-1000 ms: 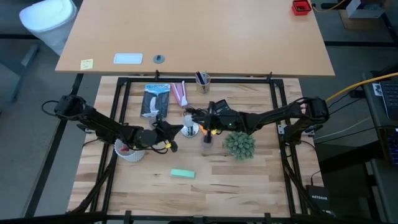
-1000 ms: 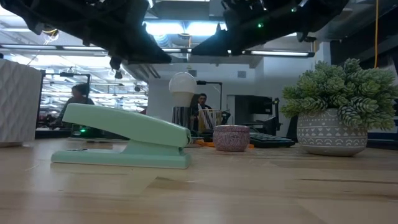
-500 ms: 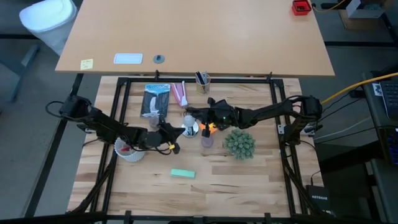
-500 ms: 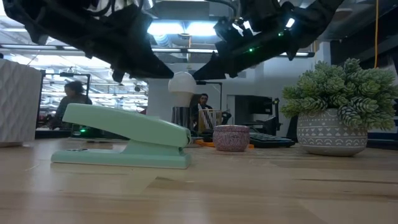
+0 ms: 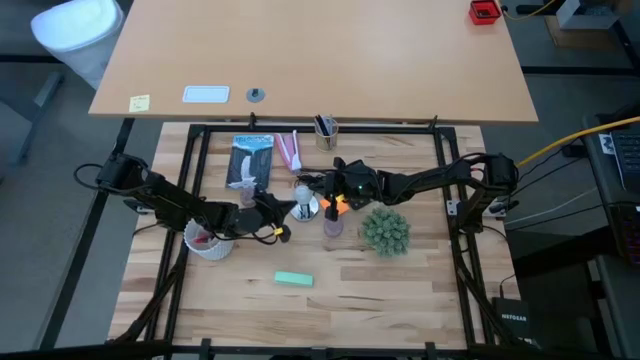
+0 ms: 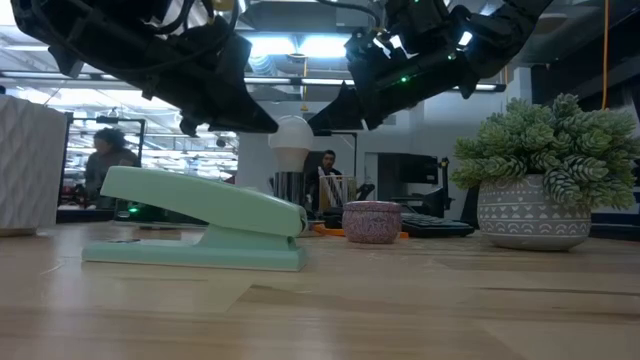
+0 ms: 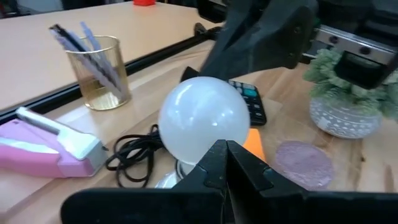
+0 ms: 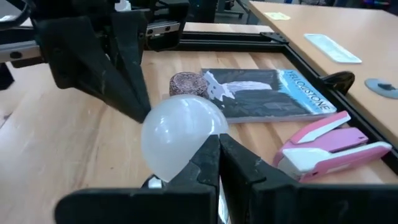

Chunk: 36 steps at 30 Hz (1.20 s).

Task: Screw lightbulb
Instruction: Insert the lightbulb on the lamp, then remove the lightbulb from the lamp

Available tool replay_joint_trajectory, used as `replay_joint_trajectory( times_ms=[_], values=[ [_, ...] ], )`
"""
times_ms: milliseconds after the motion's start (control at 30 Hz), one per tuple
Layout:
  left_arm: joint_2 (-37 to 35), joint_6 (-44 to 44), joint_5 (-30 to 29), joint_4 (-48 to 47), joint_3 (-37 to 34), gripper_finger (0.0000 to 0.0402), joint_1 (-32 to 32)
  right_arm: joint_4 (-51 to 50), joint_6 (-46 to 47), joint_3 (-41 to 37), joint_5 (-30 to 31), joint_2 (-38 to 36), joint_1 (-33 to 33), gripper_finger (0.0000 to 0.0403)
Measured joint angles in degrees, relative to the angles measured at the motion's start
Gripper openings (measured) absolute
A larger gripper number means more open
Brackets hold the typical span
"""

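The lightbulb (image 5: 301, 189) stands upright at frame centre. My right fingers (image 8: 217, 163) and left fingers (image 7: 225, 163), both pressed together, flank it. I should spread them first, then grip squarely before twisting.

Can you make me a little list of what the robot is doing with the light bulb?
bulb: lightbulb stands upright on the shiny base, mid-table
left hand: left hand beside the bulb, fingers shut, tips touching it
right hand: right hand on the bulb's other side, fingers shut, tips touching it
nearby: green stapler, potted plant, pink stapler
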Motion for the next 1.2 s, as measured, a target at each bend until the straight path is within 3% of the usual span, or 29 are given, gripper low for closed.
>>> replay_joint_trajectory(
  times_ms=[333, 633, 933, 1200],
  values=[
    [-0.1, -3.1, -2.9, -1.7, -0.1, 0.0000, 0.0, -1.0, 0.5, 0.0, -0.5, -0.1, 1.9, 0.0012],
    [0.0, -5.7, -3.8, -2.6, 0.0, 0.0000, 0.2, -1.4, 1.4, -0.1, -6.0, 0.3, 4.1, 0.0012],
    [-0.4, -3.4, -5.9, -1.9, 0.0, 0.0000, -0.3, -1.0, 1.1, -0.1, -4.6, -0.1, 6.0, 0.0012],
    [-5.2, 6.0, -6.6, 3.8, 0.0, 0.0000, -2.5, -1.0, -4.2, -0.1, 2.4, -5.4, 5.7, 0.0012]
  ],
)
